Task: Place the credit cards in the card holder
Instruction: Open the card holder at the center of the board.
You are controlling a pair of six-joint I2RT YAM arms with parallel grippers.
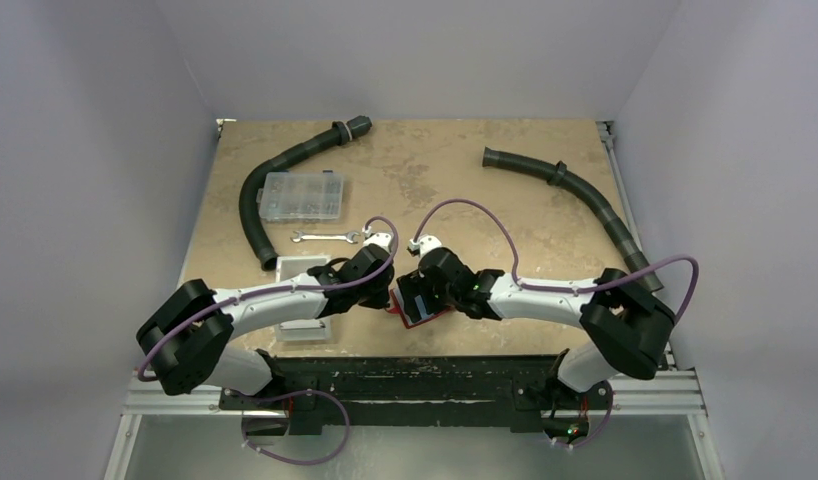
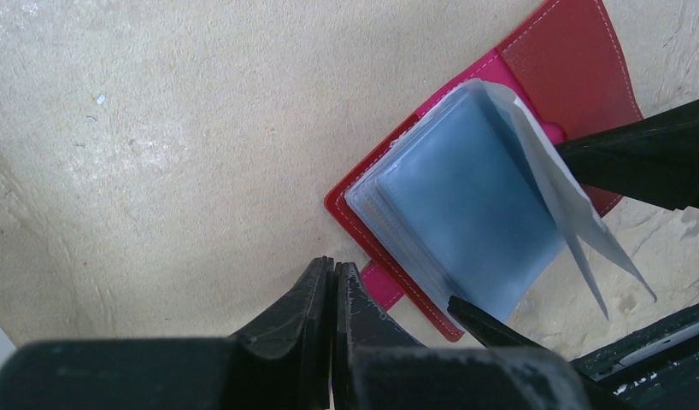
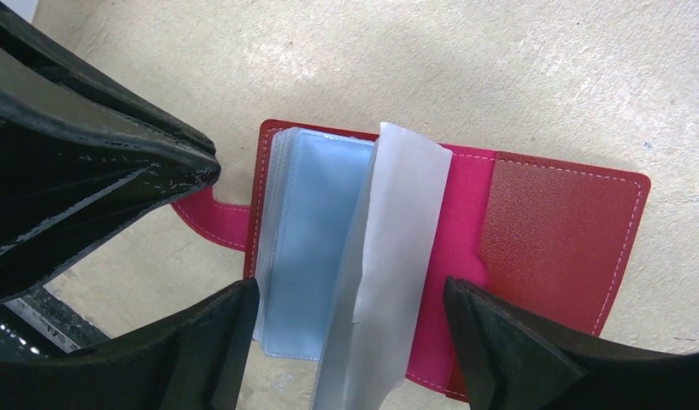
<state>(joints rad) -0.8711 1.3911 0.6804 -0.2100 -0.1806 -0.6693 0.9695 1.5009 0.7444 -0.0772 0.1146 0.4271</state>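
The red card holder (image 3: 568, 239) lies open and flat on the desk (image 1: 455, 170), near the front edge and about midway between the two arms, with its grained cover panel to one side and a stack of clear sleeves (image 3: 282, 171) on the other. A light blue card (image 3: 316, 248) shows through the top sleeve of the stack. One loose sleeve leaf (image 3: 406, 213) stands lifted off the stack and leans toward the spine. The right hand (image 3: 350, 290) hangs over the holder, released, with its jaws spread wide. One of its fingers (image 3: 201, 342) is at the outer edge of the sleeve stack and the other is on the pink lining by the cover panel, so the lifted leaf rises between them; it grips nothing. The left hand (image 2: 335, 286) is clenched, its fingers pressed together with nothing between them. Its tip sits just beside the holder's pink snap tab (image 3: 214, 218), though I cannot tell whether it touches. Farther back on the desk are a clear compartment box (image 1: 303, 195), a wrench (image 1: 325, 237) and two black ribbed hoses, one on the left (image 1: 253, 205) and one on the right (image 1: 585, 195). A white bin (image 1: 303, 265) is partly hidden under the left arm.
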